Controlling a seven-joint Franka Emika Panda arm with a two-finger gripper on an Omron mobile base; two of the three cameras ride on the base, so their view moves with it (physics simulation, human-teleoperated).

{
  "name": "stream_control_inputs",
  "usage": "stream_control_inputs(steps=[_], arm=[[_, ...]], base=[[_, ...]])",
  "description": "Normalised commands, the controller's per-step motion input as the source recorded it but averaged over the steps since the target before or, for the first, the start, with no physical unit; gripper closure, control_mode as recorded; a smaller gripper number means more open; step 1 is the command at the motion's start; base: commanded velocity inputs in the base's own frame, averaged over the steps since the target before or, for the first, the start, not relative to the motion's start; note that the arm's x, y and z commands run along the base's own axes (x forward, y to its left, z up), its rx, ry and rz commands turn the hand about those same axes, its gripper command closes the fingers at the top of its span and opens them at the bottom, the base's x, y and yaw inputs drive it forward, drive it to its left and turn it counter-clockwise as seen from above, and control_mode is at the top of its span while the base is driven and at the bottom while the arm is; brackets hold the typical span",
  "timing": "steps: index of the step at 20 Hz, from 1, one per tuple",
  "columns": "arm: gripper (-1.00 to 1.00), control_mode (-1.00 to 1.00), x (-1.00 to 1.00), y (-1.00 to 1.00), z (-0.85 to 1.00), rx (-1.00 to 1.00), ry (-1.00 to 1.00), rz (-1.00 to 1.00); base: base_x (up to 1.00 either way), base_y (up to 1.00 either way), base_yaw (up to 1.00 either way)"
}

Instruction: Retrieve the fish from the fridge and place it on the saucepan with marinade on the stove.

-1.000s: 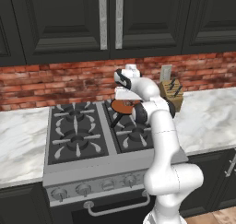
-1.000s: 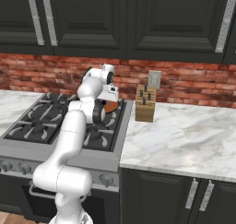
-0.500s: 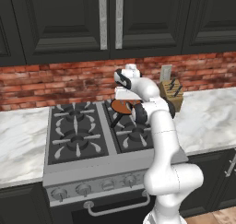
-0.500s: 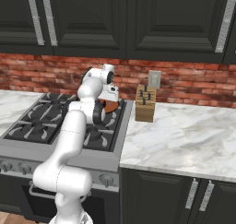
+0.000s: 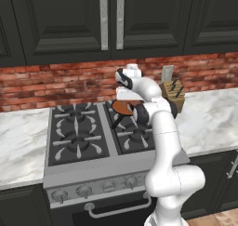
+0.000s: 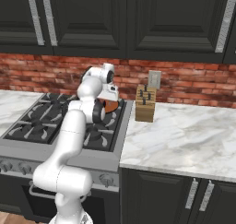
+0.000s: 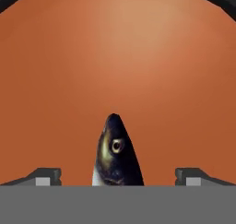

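The saucepan with marinade (image 5: 125, 107) sits on the stove's (image 5: 79, 136) back right burner, and its orange-brown surface (image 7: 120, 57) spreads across the hand view. On that surface lies the fish (image 7: 115, 154), dark head pointing up the hand view. My gripper (image 7: 118, 178) hangs straight above the pan and is open. Its fingertips (image 7: 46, 176) stand far out on either side of the fish and touch nothing. In the base views my hand (image 5: 128, 78) (image 6: 108, 80) points down over the pan (image 6: 109, 106).
A wooden knife block (image 5: 174, 92) (image 6: 145, 103) stands on the marble counter just right of the stove. The pan's black handle (image 5: 116, 122) reaches toward the front burners. Dark cabinets hang overhead, and a brick wall closes the back.
The jaws have spread from nearly shut to wide, and the fish now lies loose between them. Arm and pan have not visibly moved.
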Motion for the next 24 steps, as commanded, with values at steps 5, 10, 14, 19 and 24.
stream_control_inputs(steps=[5,10,14,19,24], arm=[[-1.0,-1.0,-0.47,0.0,0.0,0.0,-0.2,0.01],[-1.0,-1.0,-0.58,0.0,0.0,-0.01,-0.15,0.03],[-1.0,-1.0,-0.65,0.0,-0.04,-0.03,-0.14,0.03],[-1.0,-1.0,-0.67,0.0,-0.09,0.0,-0.22,0.03],[-1.0,-1.0,-0.93,0.0,0.06,0.0,-0.13,0.0]], base=[[0.0,0.0,0.0],[0.0,0.0,0.0],[0.0,0.0,0.0],[0.0,0.0,0.0],[0.0,0.0,0.0]])
